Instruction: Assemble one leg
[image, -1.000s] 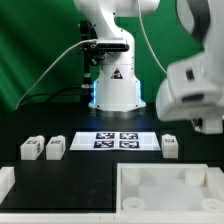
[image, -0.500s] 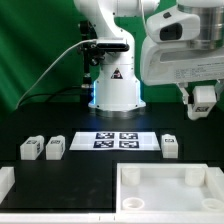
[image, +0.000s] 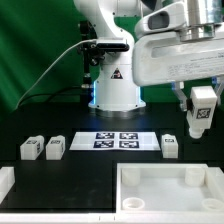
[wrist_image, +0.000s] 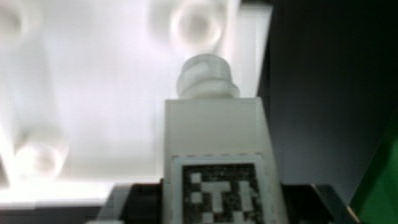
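My gripper (image: 200, 104) is shut on one leg (image: 203, 110), a small white blocky post with a black-and-white tag, and holds it in the air at the exterior view's right. It hangs above the large white tray-like square piece (image: 166, 172). In the wrist view the held leg (wrist_image: 217, 130) points away from the camera, with its tag near the gripper (wrist_image: 217, 206) and its rounded peg end over the white square piece (wrist_image: 89, 90). Three more legs lie on the black table: two at the left (image: 29, 149) (image: 55, 148) and one at the right (image: 170, 146).
The marker board (image: 118, 140) lies flat in the middle of the table, in front of the robot base (image: 116, 85). Another white part (image: 5, 184) sits at the front left corner. A green curtain closes the back.
The arm has swung in from the right and come into focus. The held leg has dropped a little lower over the square piece. The legs on the table have not moved.
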